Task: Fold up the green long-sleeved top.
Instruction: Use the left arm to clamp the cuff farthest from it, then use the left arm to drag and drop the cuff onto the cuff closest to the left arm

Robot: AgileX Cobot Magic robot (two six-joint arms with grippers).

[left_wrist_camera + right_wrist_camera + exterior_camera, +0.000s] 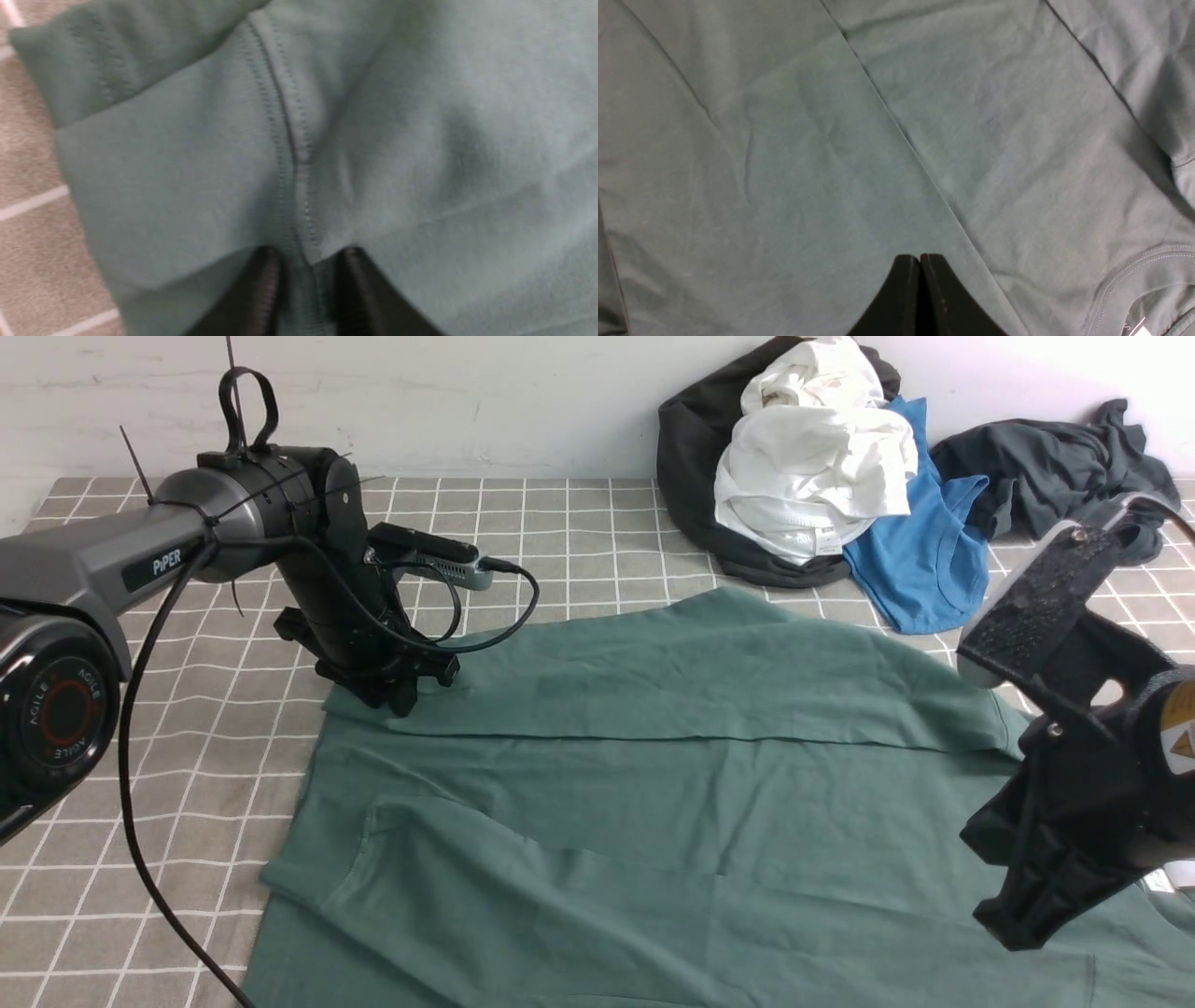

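Note:
The green long-sleeved top (653,821) lies spread on the checked cloth, its far edge folded over toward the middle. My left gripper (397,695) is down at the top's far left corner. In the left wrist view (306,261) its jaws stand narrowly apart with a stitched seam of the top (299,154) lying between them. My right gripper (1004,915) hovers above the right side of the top. In the right wrist view (920,261) it is shut and empty over flat green cloth (808,163), near the ribbed neck (1148,261).
A pile of clothes lies at the back right: a black garment (691,457), a white one (812,448), a bright blue one (924,560) and a dark charcoal one (1046,467). The grey checked cloth (205,709) covers the table up to the white wall.

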